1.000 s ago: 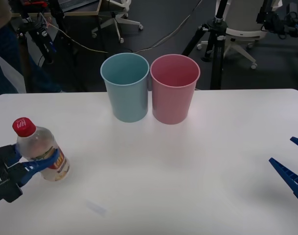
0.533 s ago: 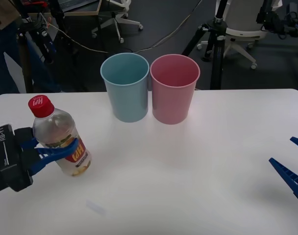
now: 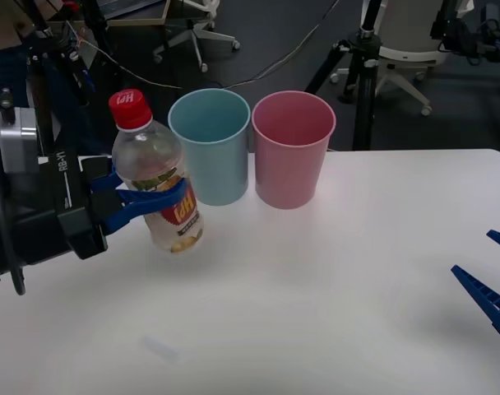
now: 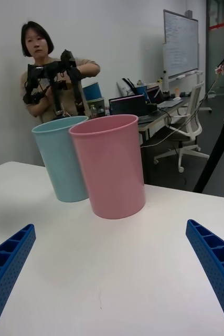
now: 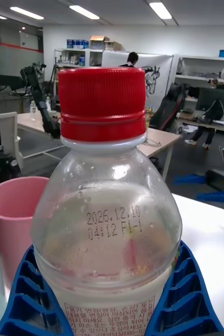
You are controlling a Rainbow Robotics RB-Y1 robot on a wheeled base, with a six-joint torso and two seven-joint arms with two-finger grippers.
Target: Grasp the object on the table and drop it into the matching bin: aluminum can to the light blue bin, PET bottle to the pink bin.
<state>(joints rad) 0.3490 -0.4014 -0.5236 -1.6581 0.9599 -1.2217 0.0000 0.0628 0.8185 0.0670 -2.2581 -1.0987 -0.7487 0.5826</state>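
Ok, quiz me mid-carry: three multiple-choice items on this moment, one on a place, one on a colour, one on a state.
1. Where is the PET bottle?
A. Inside the pink bin
B. Held above the table, just left of the light blue bin
C. Lying by the right gripper

2. What colour is the bottle's cap?
A. Red
B. White
C. Green

3. How is the right gripper?
A. Shut on a can
B. Shut on the bottle
C. Open and holding nothing

Answers: 1 B, the left gripper clamps it beside the light blue bin, short of the pink bin. 2 A, the wrist view shows it. 3 C, its fingers stand apart over the table.
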